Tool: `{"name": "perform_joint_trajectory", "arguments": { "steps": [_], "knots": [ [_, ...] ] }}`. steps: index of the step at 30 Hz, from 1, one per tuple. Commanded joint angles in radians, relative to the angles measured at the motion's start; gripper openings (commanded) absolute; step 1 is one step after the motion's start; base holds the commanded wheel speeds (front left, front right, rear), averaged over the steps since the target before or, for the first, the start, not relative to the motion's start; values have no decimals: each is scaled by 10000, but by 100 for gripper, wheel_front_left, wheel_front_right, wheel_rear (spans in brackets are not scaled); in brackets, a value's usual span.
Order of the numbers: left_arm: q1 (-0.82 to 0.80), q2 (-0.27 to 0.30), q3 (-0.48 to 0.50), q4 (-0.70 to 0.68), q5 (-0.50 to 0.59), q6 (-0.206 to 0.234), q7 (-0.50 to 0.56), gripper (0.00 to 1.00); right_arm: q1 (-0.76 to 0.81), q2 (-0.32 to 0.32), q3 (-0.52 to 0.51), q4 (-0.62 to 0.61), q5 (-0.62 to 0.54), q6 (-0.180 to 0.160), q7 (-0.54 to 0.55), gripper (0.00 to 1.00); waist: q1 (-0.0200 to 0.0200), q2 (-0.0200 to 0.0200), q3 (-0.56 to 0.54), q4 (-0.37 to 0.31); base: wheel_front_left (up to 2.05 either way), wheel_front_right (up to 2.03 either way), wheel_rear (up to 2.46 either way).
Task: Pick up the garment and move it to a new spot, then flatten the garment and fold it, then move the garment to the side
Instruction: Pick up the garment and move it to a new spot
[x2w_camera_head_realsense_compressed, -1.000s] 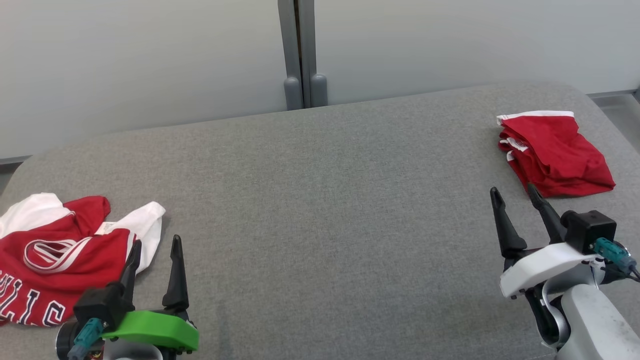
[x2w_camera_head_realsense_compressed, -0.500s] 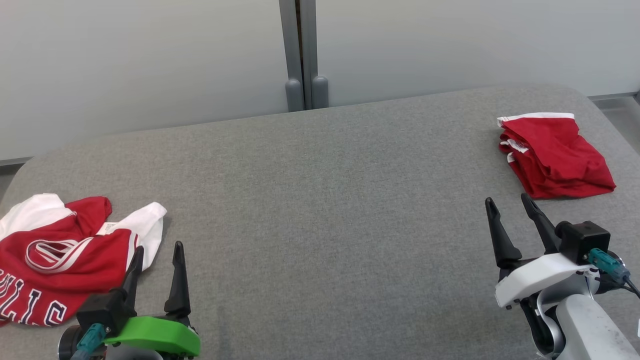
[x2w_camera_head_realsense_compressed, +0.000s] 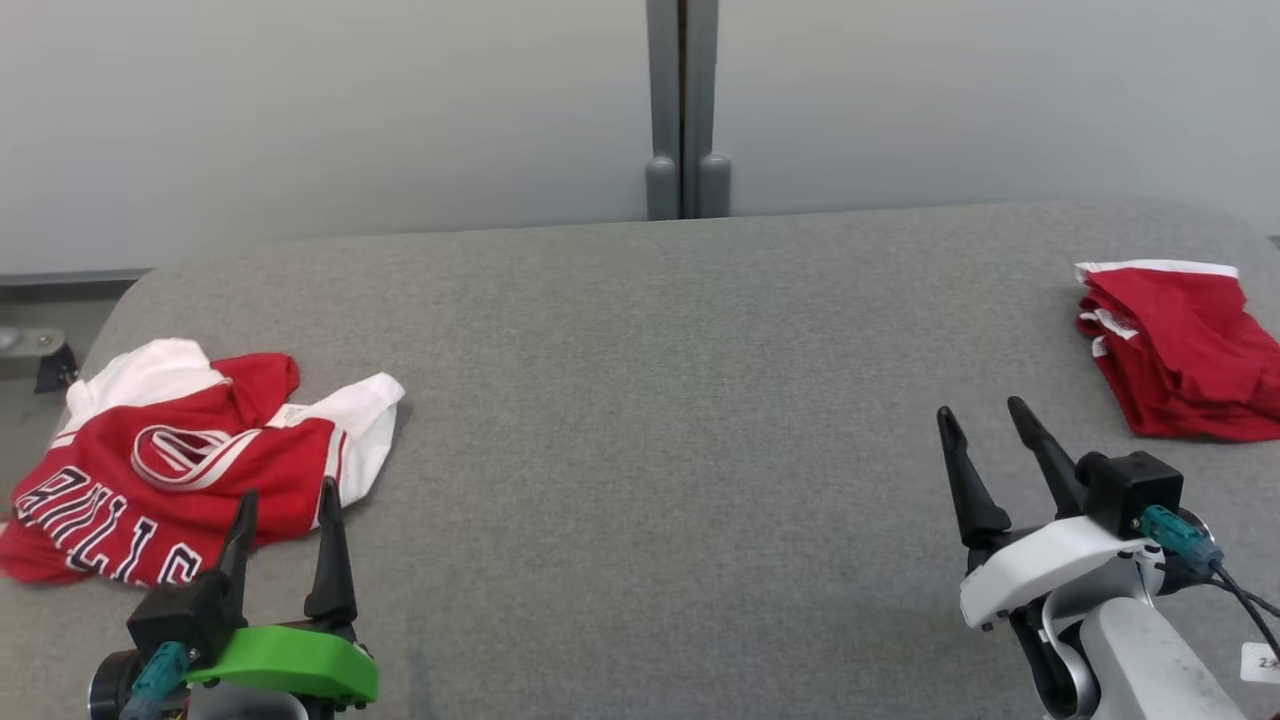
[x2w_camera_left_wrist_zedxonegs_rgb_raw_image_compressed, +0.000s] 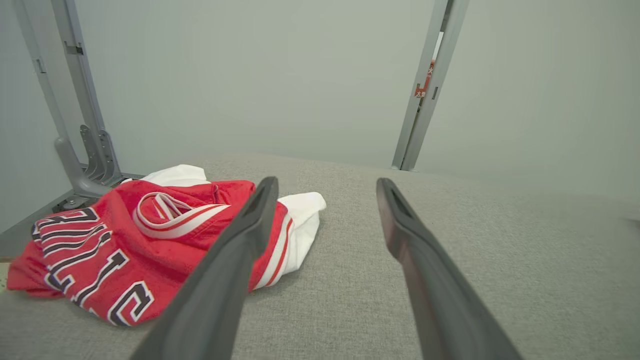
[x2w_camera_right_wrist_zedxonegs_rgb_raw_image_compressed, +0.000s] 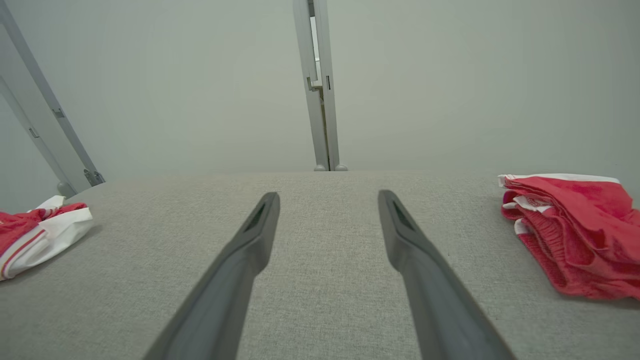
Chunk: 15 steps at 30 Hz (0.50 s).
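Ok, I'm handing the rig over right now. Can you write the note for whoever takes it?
Grippers: the left gripper is open and empty, at the near edge of the red and white jersey, not gripping it. The right gripper is open and empty over the bare grey padded surface.
Things: the jersey lies crumpled at the left end. A folded red garment sits at the far right.
Done: apparently that red garment only.
Left: pick up the jersey, move it, flatten it, fold it and set it aside.
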Motion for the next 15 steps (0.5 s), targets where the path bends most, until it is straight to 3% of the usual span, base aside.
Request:
{"name": "perform_joint_trajectory", "arguments": {
  "steps": [1,15],
  "knots": [
    [-147,49,69,55,41,39,-31,100,35,96,63,14,35,-14,-22,100,0,0,-46,822,0,0,0],
    [-15,302,567,332,-20,290,-32,100,-126,575,1066,238,270,-14,-22,100,0,0,-6,3091,0,0,0]
  ]
}}
